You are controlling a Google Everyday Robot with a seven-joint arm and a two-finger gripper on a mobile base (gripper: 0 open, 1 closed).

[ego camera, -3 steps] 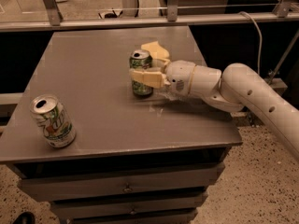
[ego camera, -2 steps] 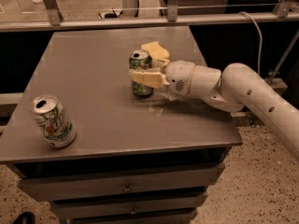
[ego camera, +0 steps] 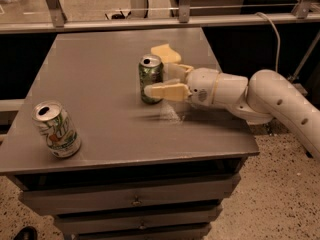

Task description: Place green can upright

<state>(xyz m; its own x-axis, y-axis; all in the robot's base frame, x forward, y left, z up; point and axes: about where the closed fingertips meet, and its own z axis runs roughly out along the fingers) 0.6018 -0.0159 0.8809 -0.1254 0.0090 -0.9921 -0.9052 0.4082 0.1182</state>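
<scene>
The green can [ego camera: 150, 76] stands upright on the grey table [ego camera: 95, 84], near its middle. It has a dark green mottled label and a silver top. My gripper [ego camera: 161, 81] reaches in from the right at can height, and the white arm [ego camera: 280, 101] trails off to the right. One finger [ego camera: 167, 91] lies in front of the can's lower part and the other [ego camera: 174, 71] sits behind it. The can is between the fingers. The jaws look fully open, with the near finger a little off the can.
A whitish can with green lettering [ego camera: 56, 129] stands upright near the table's front left corner. A pale yellow object [ego camera: 166, 53] lies on the table just behind the green can. Drawers [ego camera: 135, 200] are below the tabletop. A rail [ego camera: 150, 21] runs behind the table.
The near finger has shifted slightly toward the camera, away from the can. The green can stays upright in the same place. The whitish can has not moved.
</scene>
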